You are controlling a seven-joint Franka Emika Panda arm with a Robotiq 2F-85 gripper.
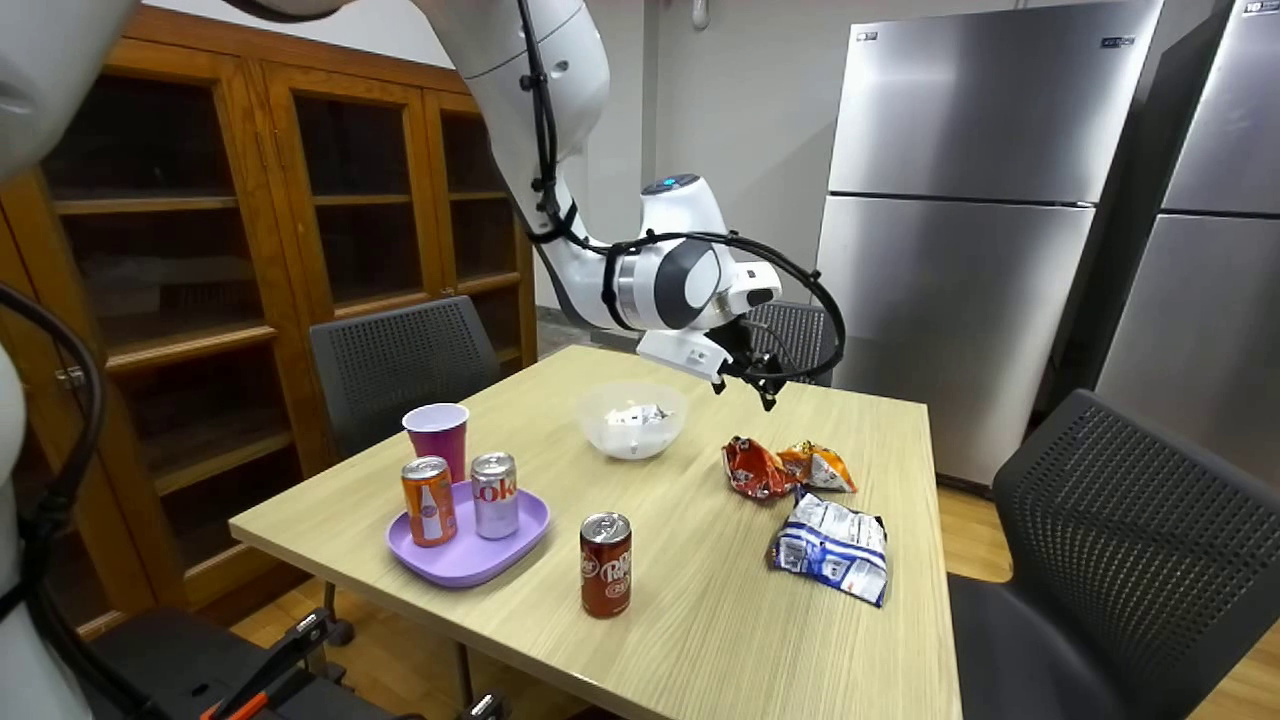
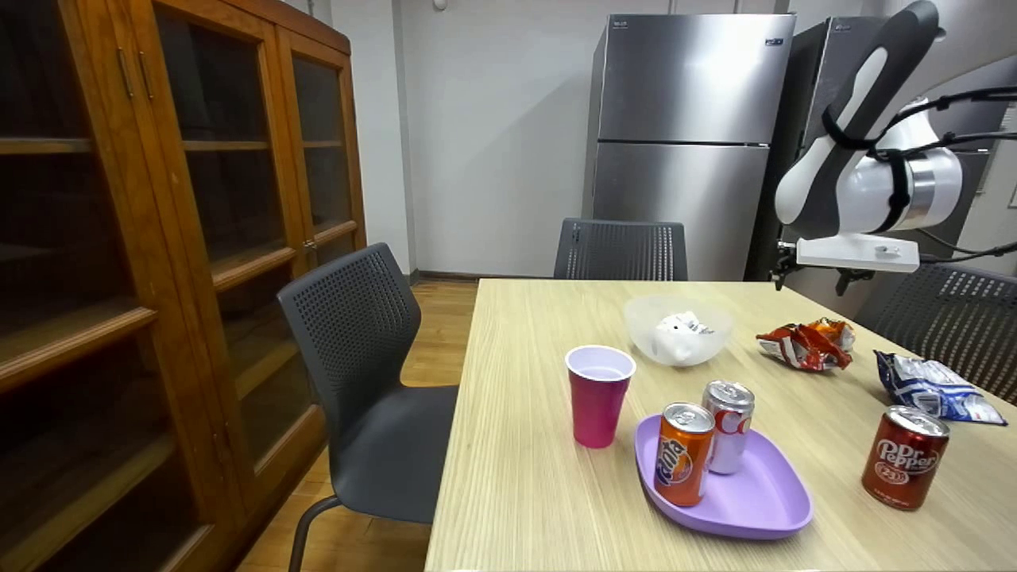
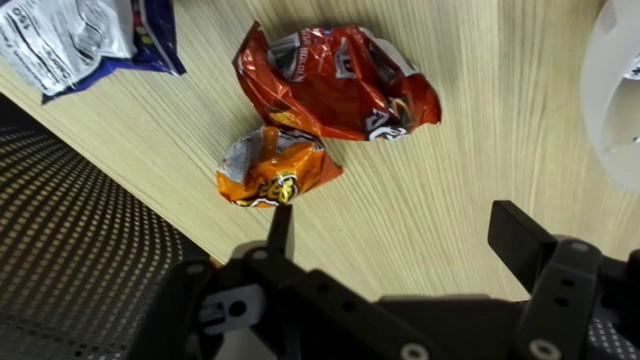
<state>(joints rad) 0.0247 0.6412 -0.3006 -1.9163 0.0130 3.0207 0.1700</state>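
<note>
My gripper hangs above the table with its jaws wide apart and nothing between them; it appears in both exterior views. Nearest to it is a crumpled orange snack bag, whose lower edge lines up with the left fingertip in the wrist view. Against that lies a crumpled red bag. A blue and white bag rests flat, closer to the table's side edge. To the other side stands a frosted bowl with a crumpled white packet inside.
A purple plate carries a Fanta can and a Coke can. Beside it stands a magenta cup. A Dr Pepper can is on the table. Dark chairs surround the table; one comes close under the gripper.
</note>
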